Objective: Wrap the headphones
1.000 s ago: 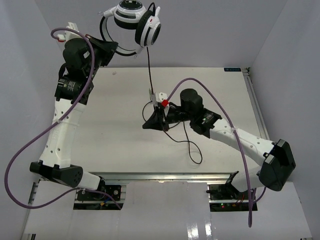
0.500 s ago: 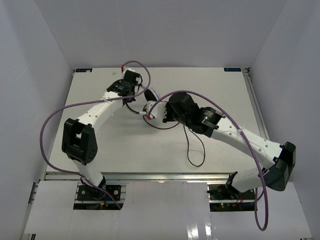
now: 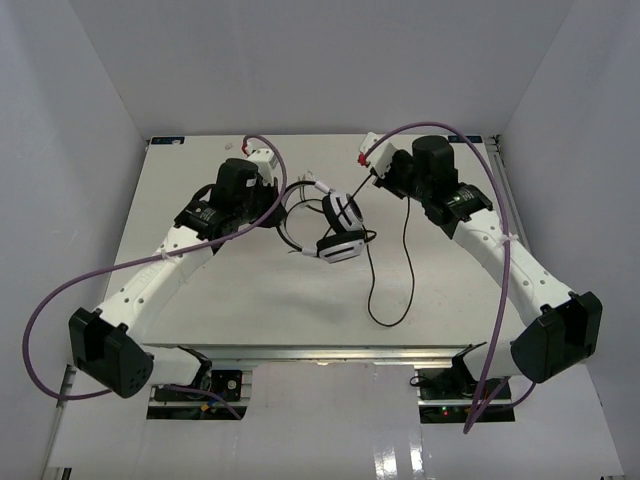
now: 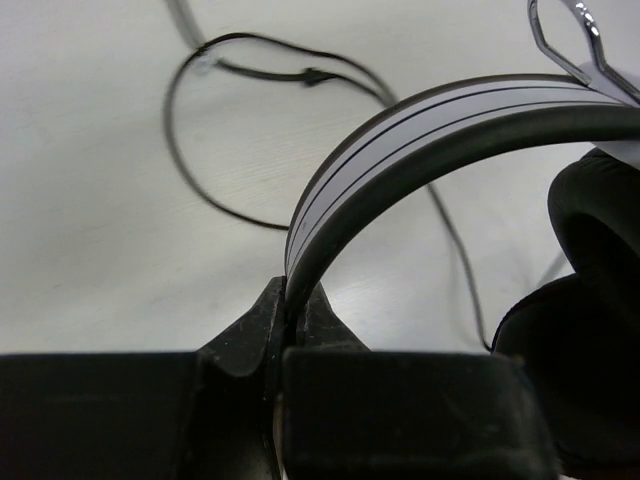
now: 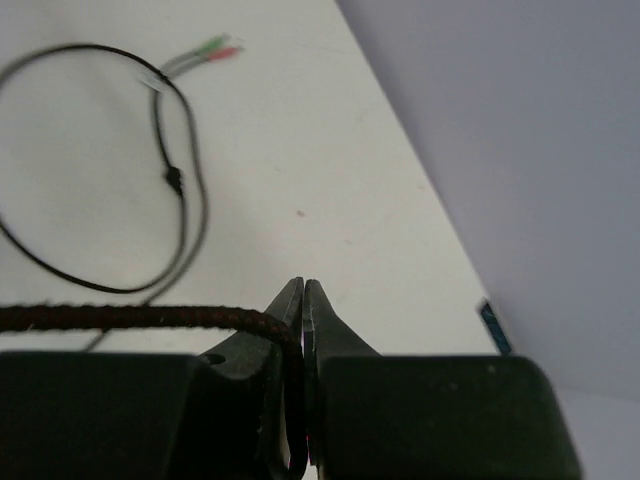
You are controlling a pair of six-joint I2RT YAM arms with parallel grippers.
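Top external view places the headphones [image 3: 338, 228] in the air above the white table [image 3: 200, 300], a little above the middle of the frame, with their earcups tilted. The left gripper [image 3: 284, 203] reaches in from the left at the dark headband, and the right gripper [image 3: 372, 170] sits just to their upper right. From this height the right one seems to hold the thin black cord [image 3: 388, 322] close to the headphones, while the rest trails down into a loop at the lower middle of the table. Left wrist view shows the left gripper [image 4: 293, 305] at bottom centre with its fingers pressed together on the edge of the white-and-black headband [image 4: 430, 120], which arcs to the upper right. A black padded earcup [image 4: 590, 300] fills the right edge, and a loop of cord [image 4: 172, 130] lies on the table at upper left. Right wrist view shows the right gripper [image 5: 303, 300] with its fingers pinched on a braided stretch of cord [image 5: 120, 318] running off to the left. More cord curls on the table above it, ending in green and red plugs [image 5: 215, 47] near the top, and a grey wall [image 5: 520, 130] fills the right side.
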